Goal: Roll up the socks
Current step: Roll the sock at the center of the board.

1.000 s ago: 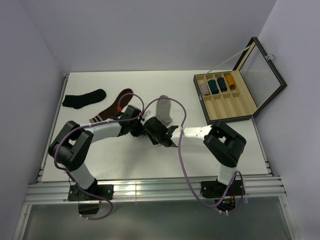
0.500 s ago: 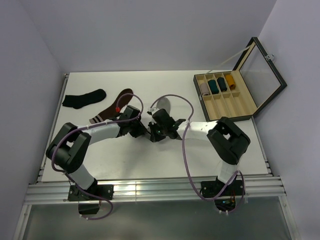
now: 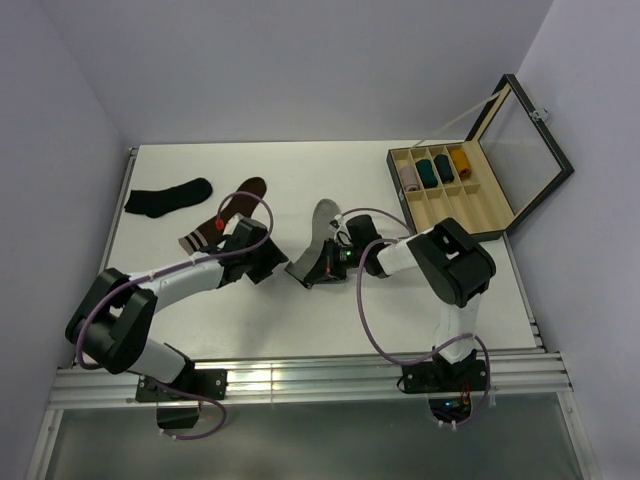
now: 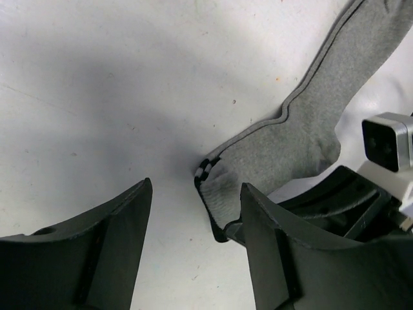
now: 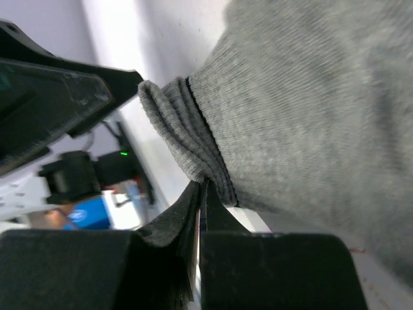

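Grey sock (image 3: 322,222), lying stretched out near the middle of the white table (image 3: 300,330), toe pointing toward the far edge and dark-striped cuff toward the arms. Sitting at the table's far right, well apart from it, a wooden compartment box (image 3: 455,230) with its glass lid (image 3: 522,140) tipped open to the right. Holding four rolled socks side by side in the far row: a pale pink roll (image 3: 407,177), a dark teal roll (image 3: 425,172), a second dark roll (image 3: 443,168) and an orange roll (image 3: 460,162). Lying at the far left, a black sock (image 3: 168,196), and beside it a brown sock (image 3: 228,210) with a pale striped cuff, partly passing under the left arm. Showing in the background of the right wrist view, a blue-and-white shape (image 5: 97,213), too blurred for reading. Pinching the folded edge of the cuff, the right gripper (image 3: 316,272) (image 5: 200,194), jaws pressed fully together on the bunched knit, the rest of the sock (image 5: 310,97) spreading away beyond the fingertips. Hovering just left of that cuff, the left gripper (image 3: 272,266) (image 4: 195,187), fingers standing well apart and gripping nothing. Lying just ahead of the gap between them, the cuff end of the sock (image 4: 310,123), nearer the finger on the right of that view.
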`<state>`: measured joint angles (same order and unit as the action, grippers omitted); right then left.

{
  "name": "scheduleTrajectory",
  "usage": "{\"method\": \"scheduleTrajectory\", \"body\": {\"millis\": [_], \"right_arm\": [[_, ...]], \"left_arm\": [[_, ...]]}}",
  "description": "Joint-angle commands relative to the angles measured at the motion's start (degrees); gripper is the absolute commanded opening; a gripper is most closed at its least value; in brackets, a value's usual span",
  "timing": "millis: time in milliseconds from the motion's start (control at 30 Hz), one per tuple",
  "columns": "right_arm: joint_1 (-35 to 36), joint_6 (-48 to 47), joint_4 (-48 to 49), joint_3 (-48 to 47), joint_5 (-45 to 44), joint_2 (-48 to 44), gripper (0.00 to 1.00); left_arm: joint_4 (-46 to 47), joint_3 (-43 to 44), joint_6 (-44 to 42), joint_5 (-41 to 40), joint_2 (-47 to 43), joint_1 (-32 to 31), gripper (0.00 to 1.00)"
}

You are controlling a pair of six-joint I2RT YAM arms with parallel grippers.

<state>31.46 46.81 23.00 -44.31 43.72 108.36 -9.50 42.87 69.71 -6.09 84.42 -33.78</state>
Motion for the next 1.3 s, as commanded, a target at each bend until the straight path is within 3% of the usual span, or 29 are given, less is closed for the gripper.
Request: {"method": "scheduleTrajectory", "body": {"millis": [0, 333, 733, 1100, 1267], "right_arm": [[-0.96, 8.55, 7.58, 1.86, 4.88, 3.08, 0.0], [-2.37, 12.52, 12.23, 2.92, 5.93, 6.43, 0.0], [-2.46, 11.47, 11.01, 2.65, 5.76, 7.22, 0.0], [-2.37, 7.17, 5.39, 1.69, 2.86, 5.38, 0.0], [-0.79, -2.31, -3.21, -0.41, -2.57, 1.08, 0.01]], "left_arm": [[2.02, -1.04, 1.48, 0.63, -0.75, -0.14, 0.62], [5.98, -2.62, 2.8, 2.4, 1.8, -2.25, 0.57], [8.97, -2.53, 2.53, 2.75, 5.31, -2.52, 0.54], [5.11, 0.28, 1.31, 2.75, 9.62, -3.04, 0.29], [2.03, 3.43, -1.32, 1.43, 10.5, -3.84, 0.16]]}}
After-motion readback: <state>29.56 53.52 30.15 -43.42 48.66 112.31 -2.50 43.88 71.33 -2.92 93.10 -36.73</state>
